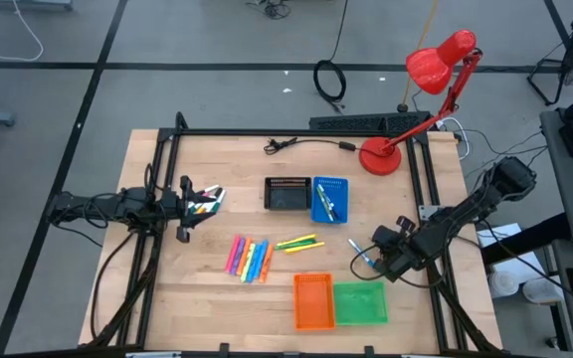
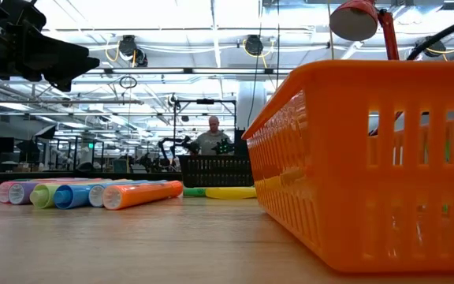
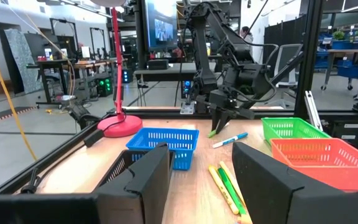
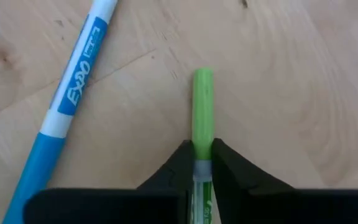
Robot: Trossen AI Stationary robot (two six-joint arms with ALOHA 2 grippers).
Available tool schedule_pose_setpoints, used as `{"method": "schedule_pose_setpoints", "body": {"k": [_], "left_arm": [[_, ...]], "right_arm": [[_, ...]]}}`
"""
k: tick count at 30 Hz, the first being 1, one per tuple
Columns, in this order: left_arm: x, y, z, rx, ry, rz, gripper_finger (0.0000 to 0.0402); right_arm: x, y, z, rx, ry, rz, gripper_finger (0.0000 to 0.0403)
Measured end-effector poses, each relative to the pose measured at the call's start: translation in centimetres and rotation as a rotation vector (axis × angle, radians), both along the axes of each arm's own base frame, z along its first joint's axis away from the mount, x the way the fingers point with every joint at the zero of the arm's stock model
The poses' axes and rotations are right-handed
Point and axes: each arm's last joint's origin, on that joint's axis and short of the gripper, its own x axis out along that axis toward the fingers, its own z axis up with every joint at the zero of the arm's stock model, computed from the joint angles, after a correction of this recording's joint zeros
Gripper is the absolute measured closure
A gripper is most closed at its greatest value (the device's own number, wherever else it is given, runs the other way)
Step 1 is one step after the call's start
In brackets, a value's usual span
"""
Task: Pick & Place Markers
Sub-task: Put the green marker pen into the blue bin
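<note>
Left gripper point(image 1: 205, 199): it hangs over the counter point(image 1: 217, 298), well to the left of the black tray point(image 1: 286, 194). Its fingers point(image 3: 143, 180) stand partly open. From above a few coloured sticks seem to sit at its tip, but I cannot tell if it holds them.
Row of markers point(image 1: 249, 259): pink, orange, yellow and blue ones lie side by side on the counter, below and to the left of the black tray. From the low view they lie flat with their round ends facing the camera point(image 2: 93, 193).
Yellow and green markers point(image 1: 299, 243): they lie close together just below the black tray.
Black tray: it sits near the middle of the counter.
Blue tray point(image 1: 329, 199): it touches the right side of the black tray. Markers lie inside it.
Orange tray point(image 1: 313, 300): it sits near the front edge, below the black tray.
Green tray point(image 1: 359, 303): it sits just to the right of the orange tray.
Blue marker point(image 4: 67, 112): it lies on the counter to the right of the black tray, just beside the green marker point(image 4: 202, 106).
Right gripper point(image 1: 371, 261): it is down at the counter, right of the black tray. Its fingers point(image 4: 225, 165) pinch the green marker, and the green end sticks out past them.
Red lamp point(image 1: 436, 89): it stands at the back of the counter, to the right of the black tray.
</note>
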Motion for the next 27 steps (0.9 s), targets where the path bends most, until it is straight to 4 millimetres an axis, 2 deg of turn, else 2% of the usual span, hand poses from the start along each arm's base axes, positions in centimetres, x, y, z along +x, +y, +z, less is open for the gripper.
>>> {"method": "schedule_pose_setpoints", "body": {"k": [8,20,27], "left_arm": [[0.0,0.0,0.0,0.000,0.000,0.000,0.0220],[0.0,0.0,0.0,0.000,-0.001,0.000,0.0220],[0.0,0.0,0.0,0.000,0.000,0.000,0.0220]], "right_arm": [[0.8,0.2,1.8,0.016,-0.219,0.047,0.0383],[2.9,1.4,4.1,-0.059,-0.513,0.268,0.0380],[4.5,1.1,5.4,-0.101,-0.666,0.255,0.0379]]}}
